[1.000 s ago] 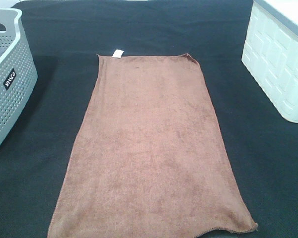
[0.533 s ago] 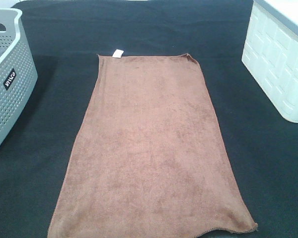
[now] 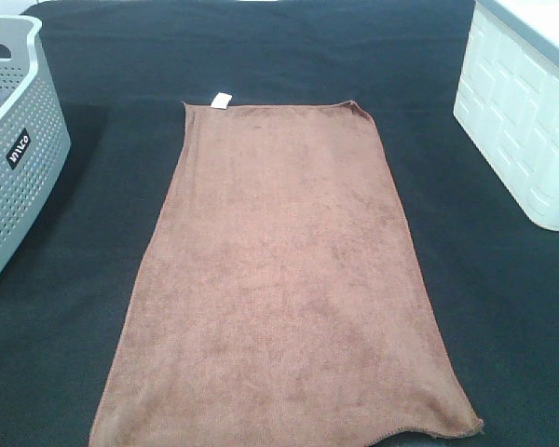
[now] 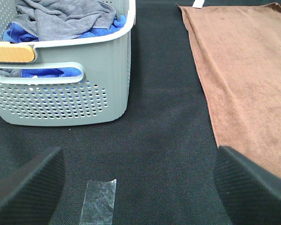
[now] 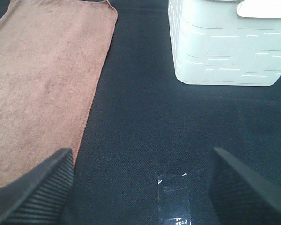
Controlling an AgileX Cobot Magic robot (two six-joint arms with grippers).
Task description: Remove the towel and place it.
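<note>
One towel [image 3: 279,279], reddish-brown, lies spread flat in the middle of the black table cover [image 3: 503,307], white tag [image 3: 221,101] at its far corner. Grey perforated basket [image 3: 14,149] sits well off its left side, holding grey and blue cloth [image 4: 65,18]; white bin [image 3: 526,121] off its right. Left gripper [image 4: 140,187] fingers spread wide, holding nothing, above bare cover near clear tape [image 4: 99,201]. Right gripper [image 5: 140,187] likewise spread, empty, tape strip [image 5: 174,197] between fingers.
</note>
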